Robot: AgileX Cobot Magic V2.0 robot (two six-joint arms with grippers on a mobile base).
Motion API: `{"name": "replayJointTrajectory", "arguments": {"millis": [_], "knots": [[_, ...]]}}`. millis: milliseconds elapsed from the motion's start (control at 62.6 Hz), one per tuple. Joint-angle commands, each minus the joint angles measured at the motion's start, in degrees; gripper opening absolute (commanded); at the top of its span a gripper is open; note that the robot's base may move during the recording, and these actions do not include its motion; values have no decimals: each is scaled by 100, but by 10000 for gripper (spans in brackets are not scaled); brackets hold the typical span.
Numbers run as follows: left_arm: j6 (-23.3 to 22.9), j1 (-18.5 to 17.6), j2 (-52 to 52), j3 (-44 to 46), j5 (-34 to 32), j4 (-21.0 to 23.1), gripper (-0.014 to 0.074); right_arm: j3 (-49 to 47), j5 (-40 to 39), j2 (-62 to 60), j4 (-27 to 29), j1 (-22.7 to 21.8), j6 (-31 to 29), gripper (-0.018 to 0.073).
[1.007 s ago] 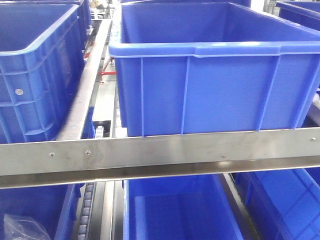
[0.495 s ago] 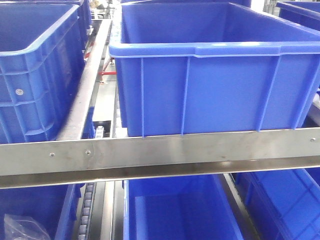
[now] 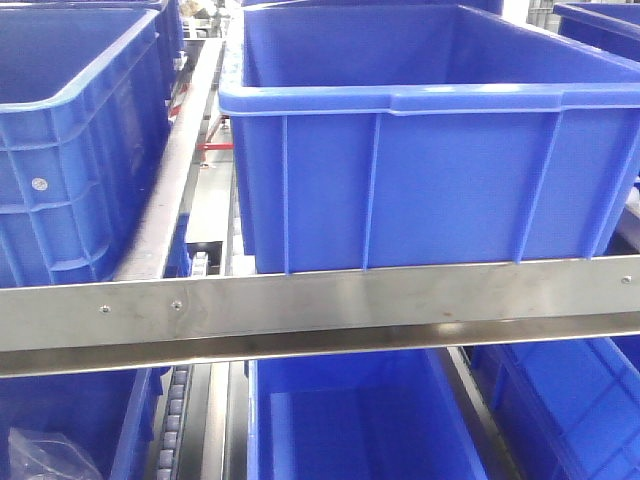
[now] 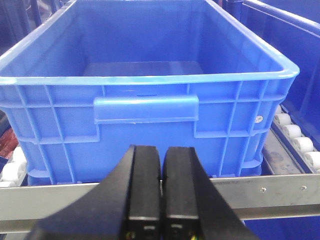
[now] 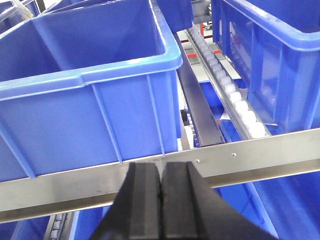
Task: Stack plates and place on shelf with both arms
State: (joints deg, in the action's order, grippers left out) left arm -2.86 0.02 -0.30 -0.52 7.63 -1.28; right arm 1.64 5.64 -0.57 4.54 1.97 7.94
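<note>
Nothing moved; both claws (image 4: 160, 172) (image 5: 161, 187) closed, plates unseen.

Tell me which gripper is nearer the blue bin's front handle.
Left, probably. The left gripper, shut, points straight at the front handle, just short of it. The right gripper, shut, hangs over the steel rail, with a bin ahead-left.

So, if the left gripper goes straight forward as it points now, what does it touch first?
Probably the near wall of the blue bin, around its handle lip. The left gripper, shut and empty, points at it over the metal shelf rail. Depth is unclear.
</note>
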Motion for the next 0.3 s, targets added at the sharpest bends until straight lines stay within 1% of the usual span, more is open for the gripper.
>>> {"name": "replayJointTrajectory", "arguments": {"millis": [0,288], "knots": [[-43,6,-113,-132,-522,-7,87,-93,-512,-124,-45,-31,-36,55],[-43,6,-113,-132,-522,-7,87,-93,-512,-124,-45,-31,-36,55]]}}
